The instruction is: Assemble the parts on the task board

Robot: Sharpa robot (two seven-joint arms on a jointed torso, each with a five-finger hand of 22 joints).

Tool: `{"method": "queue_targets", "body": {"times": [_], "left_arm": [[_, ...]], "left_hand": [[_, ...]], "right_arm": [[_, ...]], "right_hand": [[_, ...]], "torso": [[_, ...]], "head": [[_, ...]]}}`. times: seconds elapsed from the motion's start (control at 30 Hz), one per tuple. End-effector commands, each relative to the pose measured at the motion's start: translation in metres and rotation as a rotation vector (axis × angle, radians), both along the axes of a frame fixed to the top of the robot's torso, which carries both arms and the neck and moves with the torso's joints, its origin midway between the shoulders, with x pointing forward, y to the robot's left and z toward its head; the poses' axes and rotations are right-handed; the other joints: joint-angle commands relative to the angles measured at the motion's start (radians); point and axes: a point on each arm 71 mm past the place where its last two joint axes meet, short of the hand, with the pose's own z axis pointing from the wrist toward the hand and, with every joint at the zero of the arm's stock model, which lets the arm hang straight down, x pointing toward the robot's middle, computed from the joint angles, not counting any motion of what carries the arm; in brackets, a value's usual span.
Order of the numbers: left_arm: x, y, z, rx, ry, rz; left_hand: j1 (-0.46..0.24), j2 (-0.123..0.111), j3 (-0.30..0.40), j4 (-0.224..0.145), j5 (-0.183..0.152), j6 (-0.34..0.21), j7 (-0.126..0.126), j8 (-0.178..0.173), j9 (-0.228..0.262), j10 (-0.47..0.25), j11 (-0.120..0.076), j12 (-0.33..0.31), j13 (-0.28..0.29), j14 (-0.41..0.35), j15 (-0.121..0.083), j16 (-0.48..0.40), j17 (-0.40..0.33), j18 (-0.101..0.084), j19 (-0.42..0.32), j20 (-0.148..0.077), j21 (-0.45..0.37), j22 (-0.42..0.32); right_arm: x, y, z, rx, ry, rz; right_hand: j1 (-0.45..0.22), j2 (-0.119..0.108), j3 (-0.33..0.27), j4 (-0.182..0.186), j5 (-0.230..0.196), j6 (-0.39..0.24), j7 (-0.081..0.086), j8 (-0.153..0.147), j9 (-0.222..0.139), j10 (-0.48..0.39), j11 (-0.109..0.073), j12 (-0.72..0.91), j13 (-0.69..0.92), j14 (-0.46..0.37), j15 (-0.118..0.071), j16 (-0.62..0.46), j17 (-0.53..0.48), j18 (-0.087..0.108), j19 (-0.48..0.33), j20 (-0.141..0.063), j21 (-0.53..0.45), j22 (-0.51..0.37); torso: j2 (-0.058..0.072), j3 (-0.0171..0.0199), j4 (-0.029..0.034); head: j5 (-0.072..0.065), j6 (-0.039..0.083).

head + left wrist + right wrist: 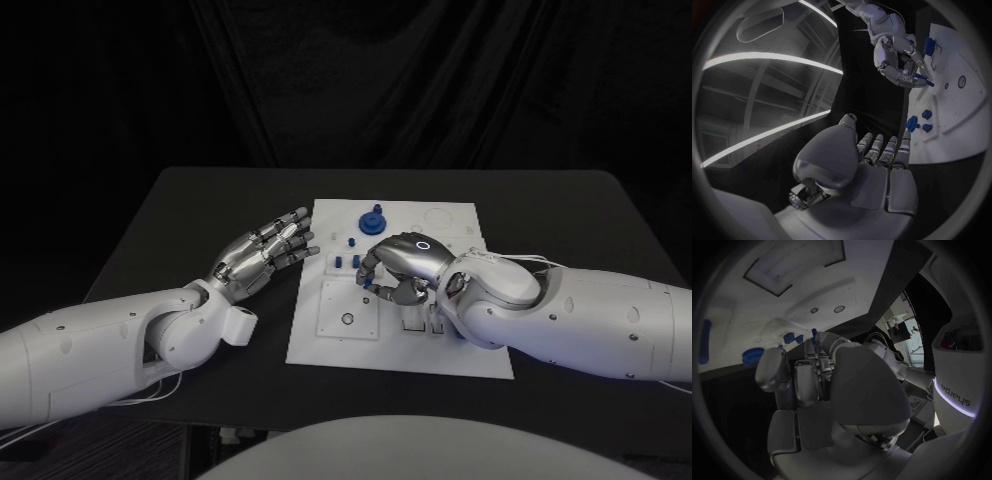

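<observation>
**Blue part pinched over the board**

My right hand [404, 265] hangs over the middle of the task board [433, 350], fingers [901, 75] curled, pinching a small blue part [923, 80]. My left hand [267, 250] hovers beside the board's left edge over the surface [188, 200], fingers spread, holding nothing. More blue parts [374, 220] stand near the board's far end.

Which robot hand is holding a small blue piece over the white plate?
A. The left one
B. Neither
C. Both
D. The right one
D. The right robot hand is curled over the white task board and pinches a small blue peg-like part in its fingertips, while the left robot hand hovers beside the board with its fingers spread and nothing in it.
</observation>
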Motion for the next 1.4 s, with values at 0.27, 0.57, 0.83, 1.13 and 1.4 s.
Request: {"method": "queue_targets", "body": {"times": [0.27,0.57,0.83,1.13,1.4], "left_arm": [[0.000,0.000,0.006,-0.076,-0.087,0.024],[0.000,0.001,0.005,-0.072,-0.083,0.025],[0.000,0.001,0.004,-0.071,-0.079,0.024],[0.000,0.000,0.003,-0.070,-0.075,0.021],[-0.001,0.000,0.002,-0.068,-0.072,0.020]], "left_hand": [[0.008,0.002,0.005,-0.003,0.006,0.000,0.007,0.004,0.001,-0.003,0.003,0.006,0.002,-0.002,0.004,0.002,0.001,-0.020,0.005,-0.004,0.001,0.000],[0.008,0.003,0.007,-0.003,0.006,0.000,0.008,0.004,0.001,-0.003,0.004,0.006,0.002,-0.002,0.004,0.002,0.001,-0.020,0.005,-0.004,0.001,0.000],[0.008,0.003,0.007,-0.003,0.006,0.000,0.008,0.004,0.001,-0.003,0.004,0.006,0.002,-0.002,0.004,0.002,0.001,-0.020,0.005,-0.004,0.001,0.000],[0.009,0.005,0.009,-0.004,0.007,0.001,0.012,0.004,0.001,-0.003,0.004,0.007,0.002,-0.002,0.005,0.003,0.001,-0.021,0.005,-0.004,0.001,0.000],[0.009,0.006,0.011,-0.005,0.008,0.000,0.015,0.004,0.001,-0.003,0.003,0.006,0.001,-0.002,0.005,0.005,0.001,-0.021,0.006,-0.004,0.001,0.000]], "right_arm": [[-0.001,-0.002,-0.009,-0.030,0.015,-0.011],[-0.003,-0.004,-0.013,-0.031,0.023,-0.014],[-0.003,-0.004,-0.015,-0.036,0.028,-0.015],[-0.002,-0.002,-0.018,-0.042,0.034,-0.012],[-0.003,-0.001,-0.022,-0.048,0.043,-0.011]], "right_hand": [[0.000,-0.004,0.005,-0.001,-0.005,-0.001,0.005,-0.004,0.002,0.009,0.002,-0.001,0.001,0.009,0.002,0.005,-0.001,-0.012,0.005,-0.002,0.005,0.146],[0.001,-0.004,0.006,-0.002,-0.005,-0.001,0.005,-0.004,0.002,0.010,0.001,-0.001,0.001,0.009,0.001,0.005,0.000,-0.012,0.006,-0.003,0.005,0.146],[0.001,-0.004,0.006,-0.002,-0.005,-0.001,0.005,-0.004,0.002,0.010,0.001,-0.001,0.001,0.009,0.001,0.005,0.000,-0.012,0.006,-0.003,0.005,0.146],[0.001,-0.005,0.007,-0.003,-0.006,-0.002,0.006,-0.005,0.002,0.011,0.002,-0.002,0.000,0.009,0.001,0.005,-0.002,-0.012,0.006,-0.003,0.005,0.146],[0.001,-0.005,0.009,-0.005,-0.006,-0.005,0.006,-0.008,0.002,0.009,0.003,-0.005,-0.002,0.008,0.002,0.004,-0.004,-0.011,0.004,-0.003,0.002,0.145]], "torso": [[0.000,-0.0001,0.0006],[0.000,-0.0002,0.0006],[0.000,-0.0002,0.0006],[0.000,-0.0002,0.0006],[0.000,-0.0001,0.0006]], "head": [[0.006,0.000],[0.008,0.000],[0.009,0.000],[0.008,0.000],[0.008,0.000]]}}
